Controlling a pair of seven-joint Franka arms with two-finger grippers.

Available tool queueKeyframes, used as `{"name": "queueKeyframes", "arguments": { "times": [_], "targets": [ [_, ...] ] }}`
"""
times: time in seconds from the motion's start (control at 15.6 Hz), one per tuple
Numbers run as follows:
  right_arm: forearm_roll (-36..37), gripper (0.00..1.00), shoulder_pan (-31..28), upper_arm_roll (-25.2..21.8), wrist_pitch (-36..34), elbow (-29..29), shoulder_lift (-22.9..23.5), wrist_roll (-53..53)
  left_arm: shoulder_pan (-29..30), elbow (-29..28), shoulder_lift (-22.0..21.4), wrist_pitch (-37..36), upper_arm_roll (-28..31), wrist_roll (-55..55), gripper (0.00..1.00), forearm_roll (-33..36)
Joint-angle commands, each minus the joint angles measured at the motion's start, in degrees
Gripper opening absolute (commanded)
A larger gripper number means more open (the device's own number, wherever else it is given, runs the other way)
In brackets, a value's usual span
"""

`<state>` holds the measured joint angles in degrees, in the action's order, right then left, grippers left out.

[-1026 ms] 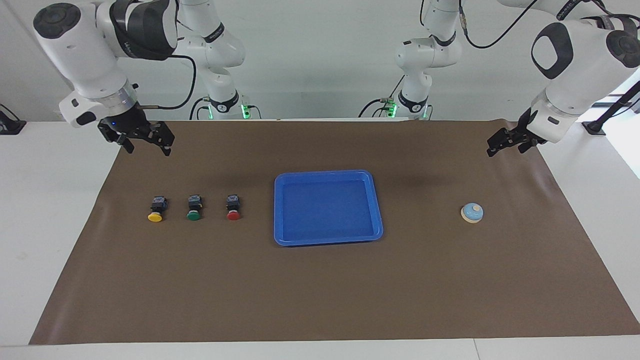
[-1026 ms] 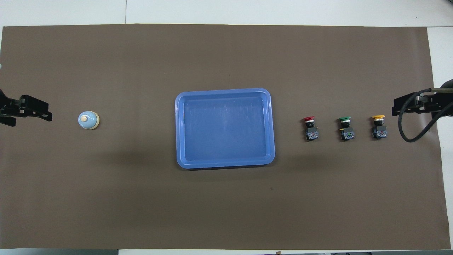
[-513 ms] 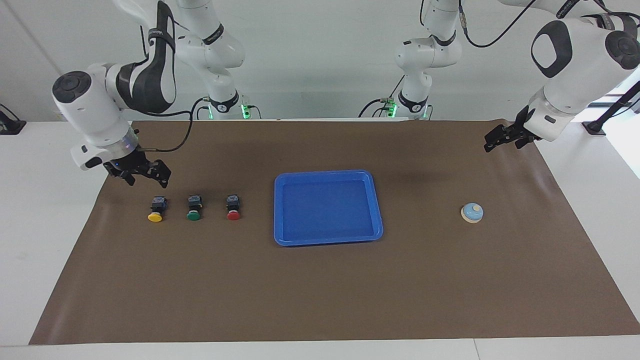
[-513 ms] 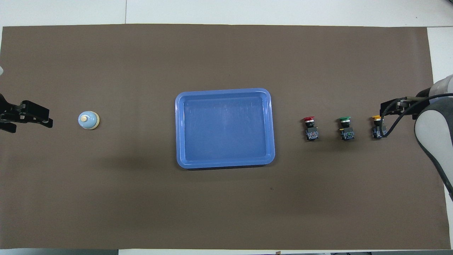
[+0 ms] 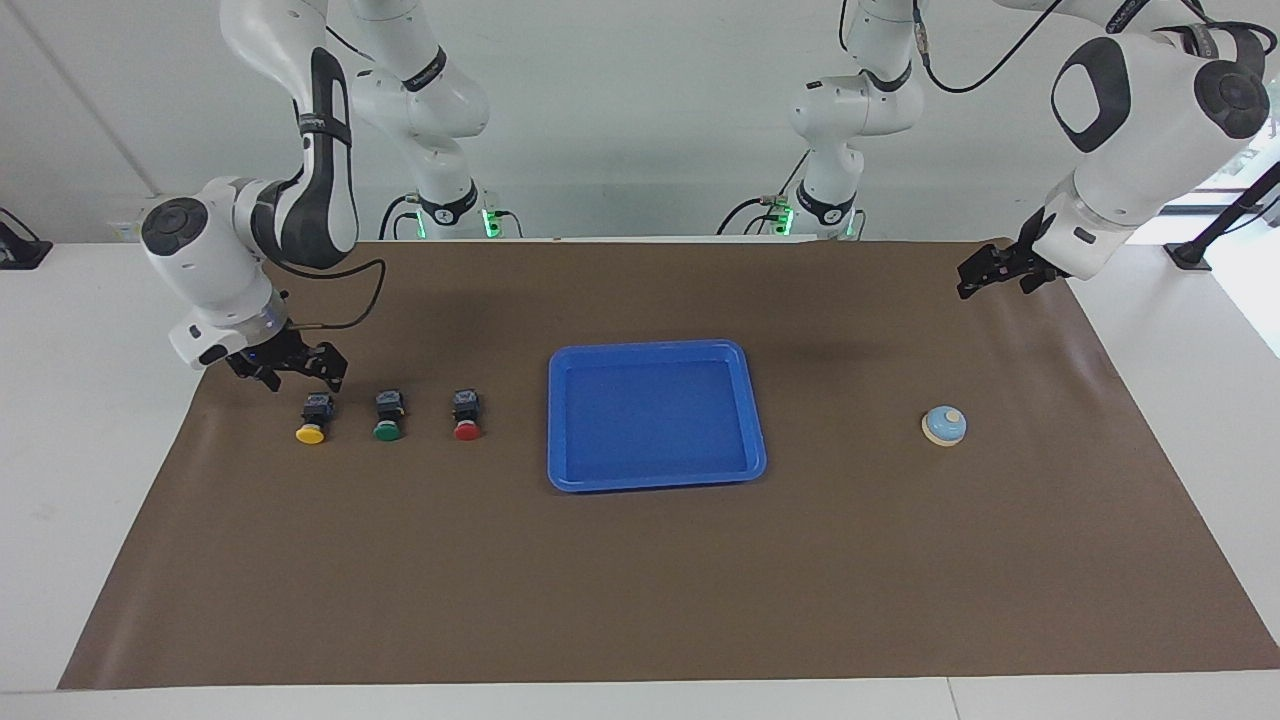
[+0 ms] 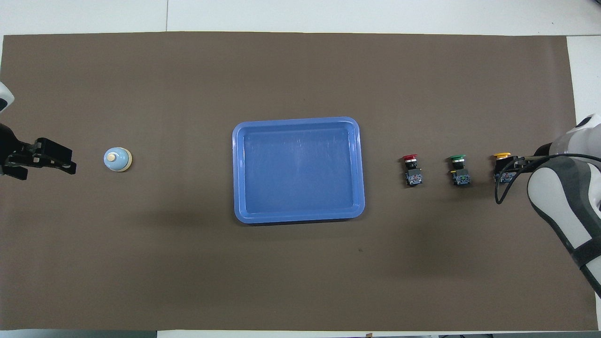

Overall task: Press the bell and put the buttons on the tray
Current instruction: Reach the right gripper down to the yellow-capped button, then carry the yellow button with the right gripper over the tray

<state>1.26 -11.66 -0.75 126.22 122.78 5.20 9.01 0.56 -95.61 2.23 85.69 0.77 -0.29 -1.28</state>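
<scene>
Hidden or cut off: in the overhead view the right arm's white links cover its own gripper, and only a dark sliver shows beside the yellow button (image 6: 502,155); the left arm is cut by that view's edge.
Right gripper (image 5: 300,368): about a hand's width above the mat, at the robots' side of the yellow button (image 5: 311,432), toward the right arm's end of the table from the tray; fingers spread apart, holding nothing, not touching the button.
Left gripper (image 5: 982,276): raised over the mat's edge toward the left arm's end, well apart from the tray; fingers apart, empty.
Tray (image 5: 563,475): bright blue, shallow, flat on the middle of the brown mat (image 5: 640,580); nothing lies in it.
Buttons: three in a row beside the tray toward the right arm's end, caps pointing away from the robots; red button (image 5: 466,429) closest to the tray, green button (image 5: 387,431) next, yellow last. All are outside the tray and apart from each other.
Bell (image 5: 944,425): light blue with a cream knob, alone on the mat, well apart from the tray toward the left arm's end.
</scene>
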Motion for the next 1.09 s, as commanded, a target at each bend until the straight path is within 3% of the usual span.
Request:
{"name": "queueKeyframes", "arguments": {
  "times": [0.0,0.58,0.77,0.83,1.03],
  "targets": [
    [0.32,1.0,-1.09,0.48,1.92,0.88,1.12,1.8,0.14,-1.68,-1.79,0.45,0.55,0.46,1.0,-0.04],
    [0.4,0.99,-3.28,0.48,6.23,0.79,6.05,3.39,-0.3,-1.59,-1.79,0.45,0.64,0.2,1.0,-0.04],
    [0.32,0.74,-3.11,0.48,6.32,0.79,6.49,2.51,-0.3,-1.59,-1.79,0.45,0.64,0.2,1.0,-0.04],
    [0.32,0.54,-2.93,0.48,6.58,0.79,6.49,2.07,-0.3,-1.59,-1.79,0.45,0.64,0.2,1.0,0.05],
    [0.4,0.08,-2.41,0.48,6.67,0.79,6.49,1.63,-0.3,-1.59,-1.79,0.45,0.64,0.2,1.0,-0.04]
  ]
}}
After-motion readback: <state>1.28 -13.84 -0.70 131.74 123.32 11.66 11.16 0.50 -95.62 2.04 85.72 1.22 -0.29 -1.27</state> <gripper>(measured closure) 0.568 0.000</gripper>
